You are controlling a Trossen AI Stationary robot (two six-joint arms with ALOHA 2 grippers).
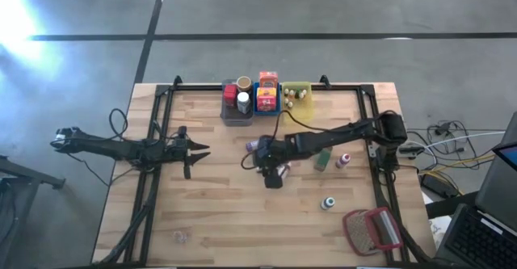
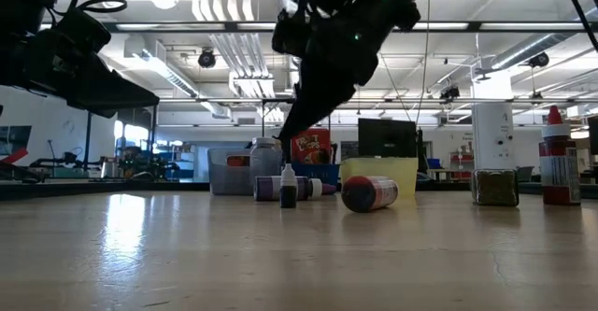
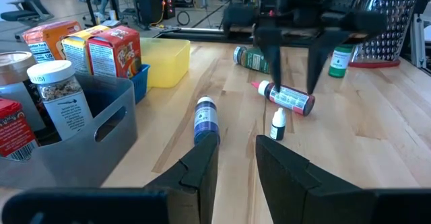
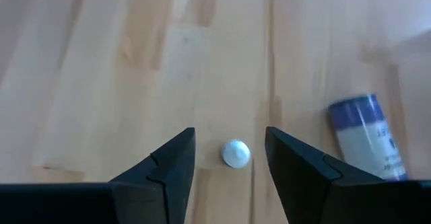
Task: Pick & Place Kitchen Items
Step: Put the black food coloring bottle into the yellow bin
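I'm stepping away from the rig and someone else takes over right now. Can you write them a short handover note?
Right gripper: open, pointing down over a small white-capped dropper bottle standing mid-table, not gripped.
Left gripper: parked at the table's left, holding nothing, fingers a narrow gap apart.
Done: jars and boxes sit in the grey bin and blue bin; small items in the yellow bin.
Left: the dropper bottle, a red-labelled bottle lying beside it, a blue-labelled bottle, a green bottle and two small bottles further right.

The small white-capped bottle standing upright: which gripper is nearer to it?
Right. The right gripper hangs directly above the white-capped bottle, jaws open; the left gripper waits far off.
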